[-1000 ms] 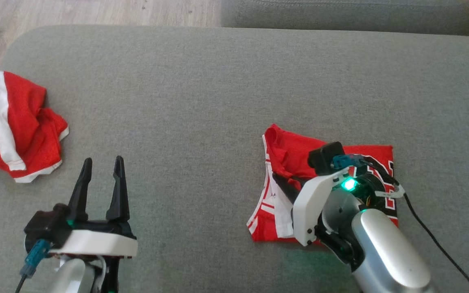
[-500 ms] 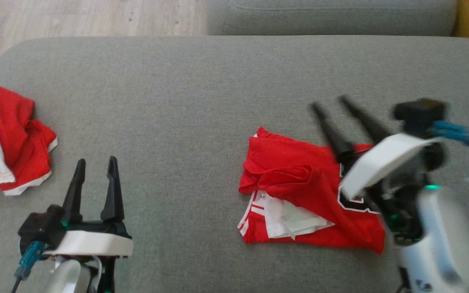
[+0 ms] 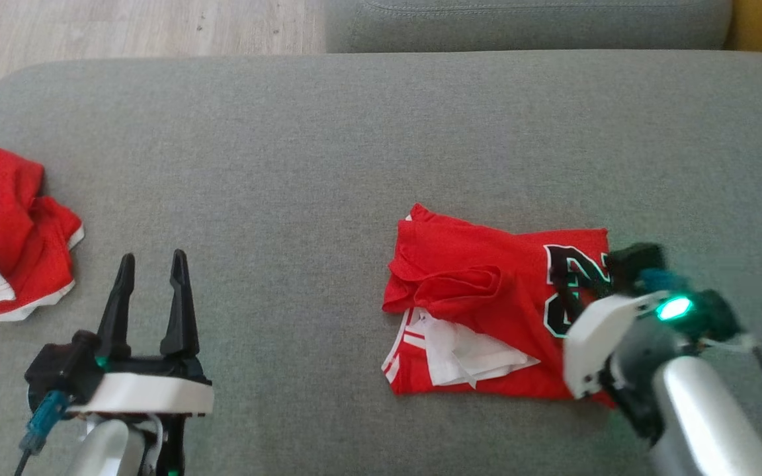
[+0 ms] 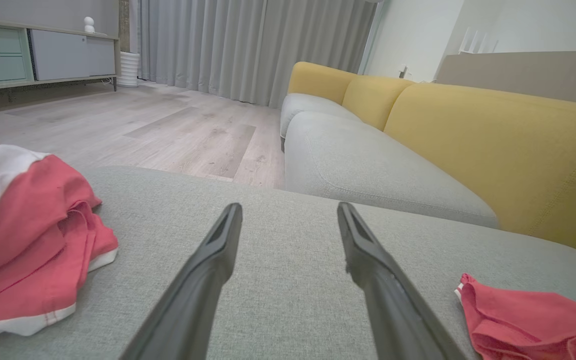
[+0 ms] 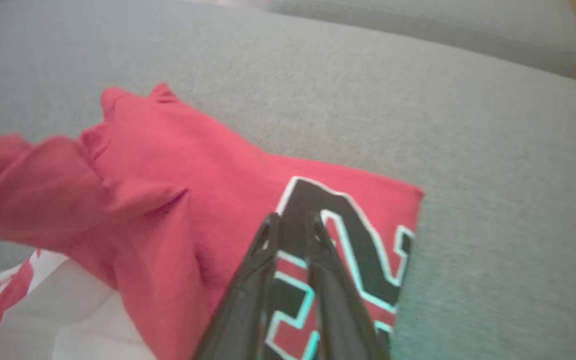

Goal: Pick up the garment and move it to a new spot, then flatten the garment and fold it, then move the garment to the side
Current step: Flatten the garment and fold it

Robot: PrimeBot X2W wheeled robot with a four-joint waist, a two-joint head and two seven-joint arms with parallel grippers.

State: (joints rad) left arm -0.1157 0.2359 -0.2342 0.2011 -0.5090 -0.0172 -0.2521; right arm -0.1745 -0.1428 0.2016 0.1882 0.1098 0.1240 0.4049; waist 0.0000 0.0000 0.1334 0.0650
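Right gripper (image 5: 292, 216) moved since the earlier frame over red jersey (image 3: 480, 297) number, fingers narrowed, hold undetermined, left gripper (image 3: 152, 256) unchanged, spread wide, empty.

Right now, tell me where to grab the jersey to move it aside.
Take the jersey by its right edge, beside the number, coming from the right with the right gripper. That edge looks straight and flat with layers stacked; the left side is rumpled, with a loose white flap.
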